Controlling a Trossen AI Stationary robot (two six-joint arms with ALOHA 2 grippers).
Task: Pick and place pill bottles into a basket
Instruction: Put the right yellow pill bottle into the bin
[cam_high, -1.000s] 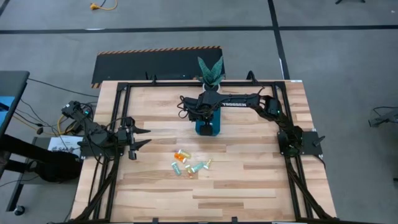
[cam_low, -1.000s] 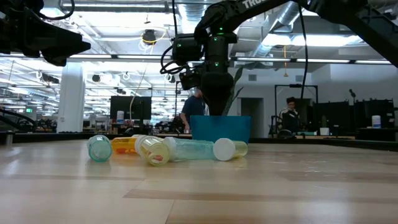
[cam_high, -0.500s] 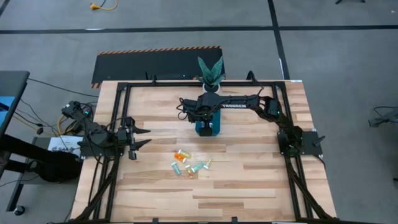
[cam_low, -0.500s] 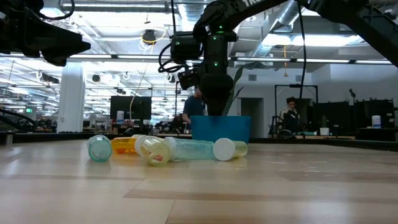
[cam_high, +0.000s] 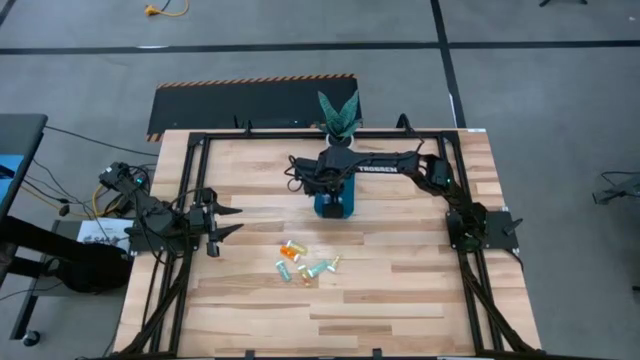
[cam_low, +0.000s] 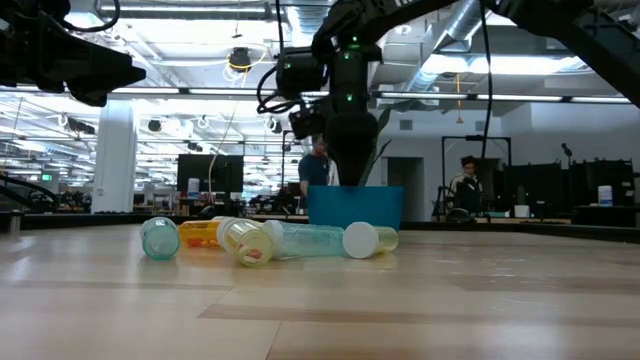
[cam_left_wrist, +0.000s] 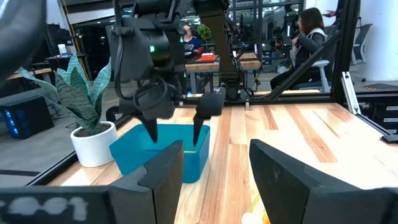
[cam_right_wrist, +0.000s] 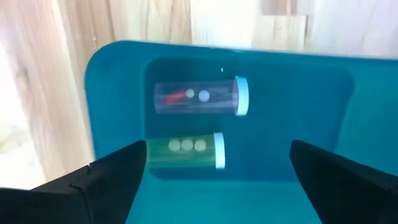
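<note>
A pale plank wooden table (cam_high: 400, 290) framed by black rails sits in a big open workshop, with people at desks far behind it. My right pincer (cam_left_wrist: 174, 127) hangs directly over the teal-blue rounded plastic basket (cam_high: 334, 207), its two dark fingers (cam_left_wrist: 151, 129) spread wide and holding nothing, tips pointing down just above the rim. Looking straight down past those fingers, I see two small translucent pill bottles lying on their sides on the basket floor, side by side: a pinkish-purple one (cam_right_wrist: 200, 98) and a green one (cam_right_wrist: 183, 152), each with a pale cap.

At about twelve o'clock from the basket, at the far table edge, stands the white pot holding a spiky green plant (cam_high: 338, 113). At about seven o'clock from the basket, well apart from it, the remaining pill bottles (cam_high: 305, 263) lie in a loose cluster on the wood; orange, yellow and pale green ones show, some touching.

My left pincer (cam_high: 228, 221) waits at about nine o'clock, near the left rail, raised off the table, its fingers (cam_left_wrist: 290, 175) partly apart and empty.
</note>
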